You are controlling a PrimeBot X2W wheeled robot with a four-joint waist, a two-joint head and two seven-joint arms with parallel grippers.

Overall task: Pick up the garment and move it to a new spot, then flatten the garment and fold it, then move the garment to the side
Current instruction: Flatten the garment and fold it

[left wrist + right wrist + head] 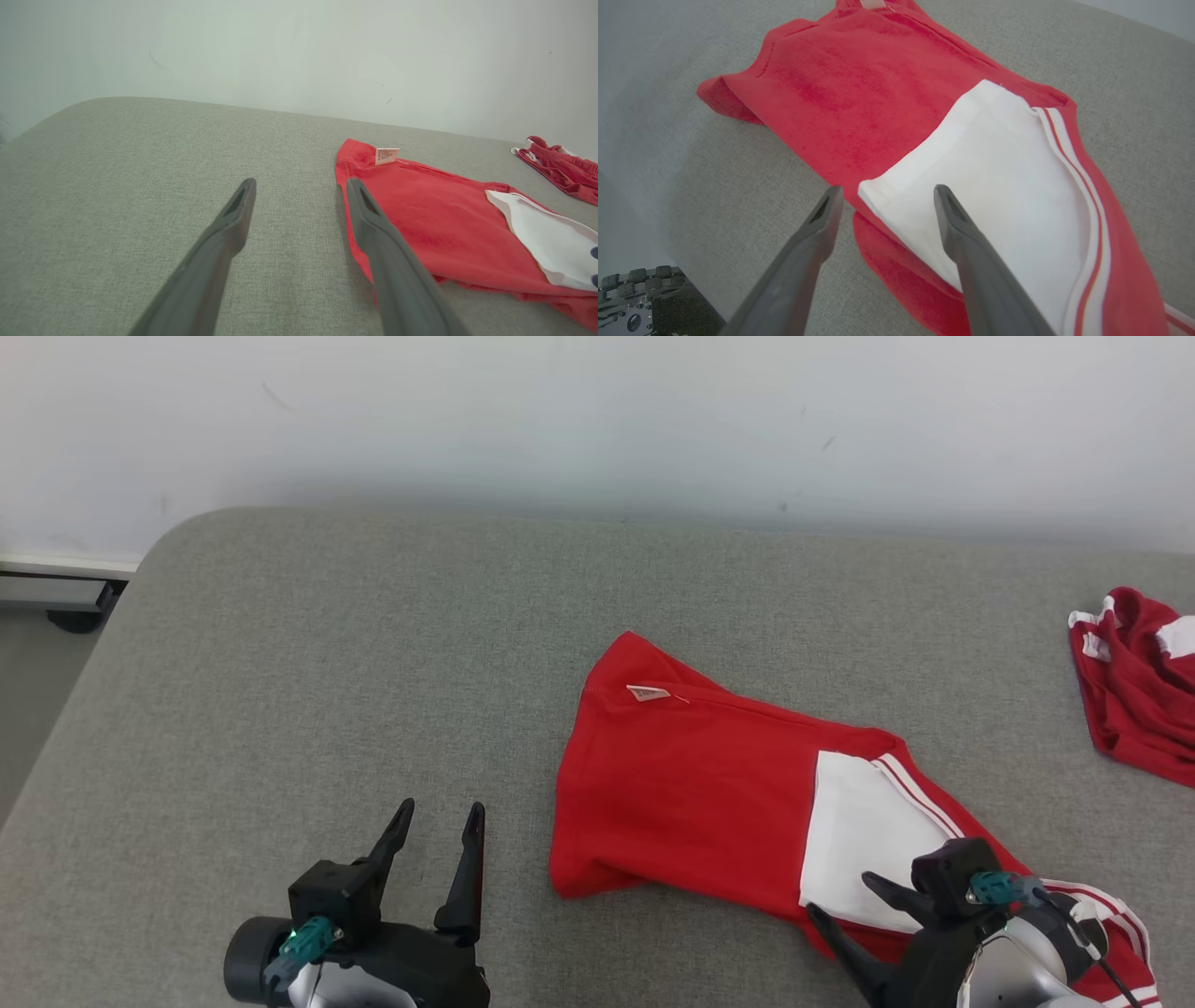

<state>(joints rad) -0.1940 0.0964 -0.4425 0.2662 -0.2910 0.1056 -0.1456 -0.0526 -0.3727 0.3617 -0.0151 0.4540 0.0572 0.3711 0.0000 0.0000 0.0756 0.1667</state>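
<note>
Head view, left to right: the left gripper (441,807) hovers over the bare grey table (280,663), fingers spread and empty, just left of the garment (691,775). This red piece lies right of centre on the table, mostly flat. Its label (647,693) sits at the far-left corner, and a white panel (854,831) is turned up toward the right end. The right gripper (840,894) hangs over that panel's near edge, fingers also spread and pinching nothing. In the right wrist view one finger is above the white cloth and the other is beside its corner. A second garment (1139,691) lies bunched at the far right, well apart. I judge the step to be flattening ahead of the fold. To do it well, the left gripper should come down on the near-left corner, where the cloth rolls under. The right should take the near edge by the panel, catching every layer. Then both should draw apart and toward the robot with even tension, low over the table. Pinching one layer only, or pulling unevenly, would likely drag in new wrinkles.
</note>
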